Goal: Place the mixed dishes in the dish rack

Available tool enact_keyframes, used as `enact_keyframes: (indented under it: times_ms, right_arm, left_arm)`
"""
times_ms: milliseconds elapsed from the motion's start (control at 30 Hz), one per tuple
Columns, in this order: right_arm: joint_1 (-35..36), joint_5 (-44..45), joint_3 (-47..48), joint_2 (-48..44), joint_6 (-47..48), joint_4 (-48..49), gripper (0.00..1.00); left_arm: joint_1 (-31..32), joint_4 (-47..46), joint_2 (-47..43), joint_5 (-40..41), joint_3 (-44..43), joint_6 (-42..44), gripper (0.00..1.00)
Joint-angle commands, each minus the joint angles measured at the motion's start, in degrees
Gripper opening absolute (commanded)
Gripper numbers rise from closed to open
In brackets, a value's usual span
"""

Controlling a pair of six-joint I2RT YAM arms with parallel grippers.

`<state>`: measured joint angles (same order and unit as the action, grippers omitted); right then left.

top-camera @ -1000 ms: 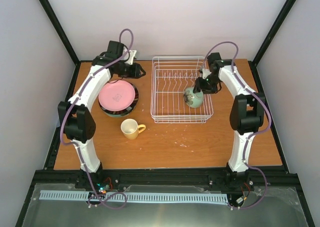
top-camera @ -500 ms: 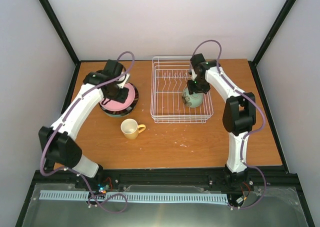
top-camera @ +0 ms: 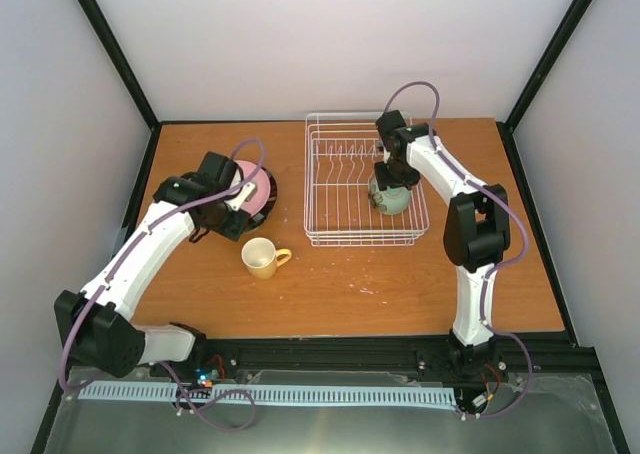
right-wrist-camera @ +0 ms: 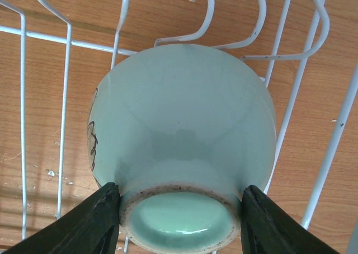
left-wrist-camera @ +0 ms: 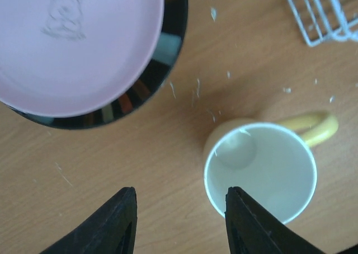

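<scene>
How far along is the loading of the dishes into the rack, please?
Nothing is fully released. The mint green bowl sits inverted in the dish rack, right gripper on its foot. The open left gripper hovers beside the yellow mug. Mug, pink plate and dark-rimmed plate wait on the table.

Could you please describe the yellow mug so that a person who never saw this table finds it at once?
On the wooden table, look by the near left corner of the white wire dish rack, in front of the pink plate. There stands the pale yellow mug, upright and empty. It is the only dish with a handle, which points right toward the rack.
</scene>
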<state>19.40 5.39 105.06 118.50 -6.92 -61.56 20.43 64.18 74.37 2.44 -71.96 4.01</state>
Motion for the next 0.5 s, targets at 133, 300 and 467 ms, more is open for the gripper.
enact_keyframes:
  times_ms: [133,300,467]
  right_arm:
    - [-0.1,3.8,-1.1,-1.0,-2.4,1.5,0.5]
    - [-0.1,3.2,-0.7,-2.1,-2.9,1.8,0.63]
    - [-0.1,2.7,0.2,-3.1,-3.5,1.2,0.71]
  left_arm:
    - [0.6,-2.5,-5.4,-2.3,7.5,3.8,0.46]
    - [0.7,-3.4,-6.4,-3.6,9.1,4.0,0.46]
    - [2.7,-3.3,-4.8,-4.2,8.8,4.1,0.47]
